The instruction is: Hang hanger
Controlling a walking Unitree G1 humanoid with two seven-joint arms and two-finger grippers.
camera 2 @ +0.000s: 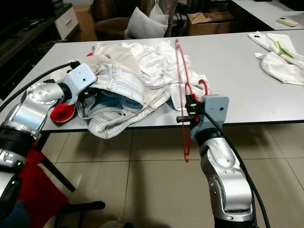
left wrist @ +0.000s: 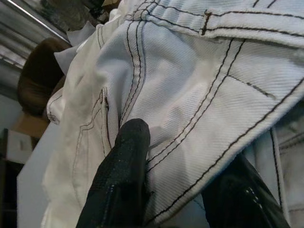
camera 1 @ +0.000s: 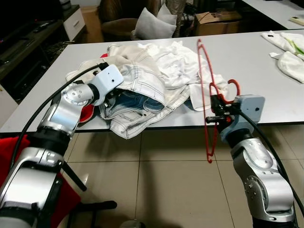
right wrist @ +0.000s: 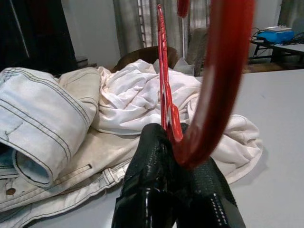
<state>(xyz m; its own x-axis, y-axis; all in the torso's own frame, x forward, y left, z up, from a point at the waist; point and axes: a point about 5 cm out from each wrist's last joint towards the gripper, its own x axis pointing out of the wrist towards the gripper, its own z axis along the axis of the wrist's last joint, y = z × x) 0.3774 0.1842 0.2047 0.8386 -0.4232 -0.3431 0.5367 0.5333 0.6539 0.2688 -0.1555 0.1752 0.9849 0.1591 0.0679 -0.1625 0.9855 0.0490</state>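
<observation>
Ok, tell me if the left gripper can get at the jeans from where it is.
Probably yes: the left gripper is already at the pale jeans on the table, a fold of denim between its fingers. Nothing blocks it; the right gripper holds the red hanger apart.

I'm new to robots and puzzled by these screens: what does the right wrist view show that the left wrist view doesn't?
Right wrist view: the right pincer shut on the red hanger, with white clothes on the grey table and curtains behind.

Left wrist view: a close-up of stitched seams, with the left pincer closing on a fold.

Both share the pale jeans.
</observation>
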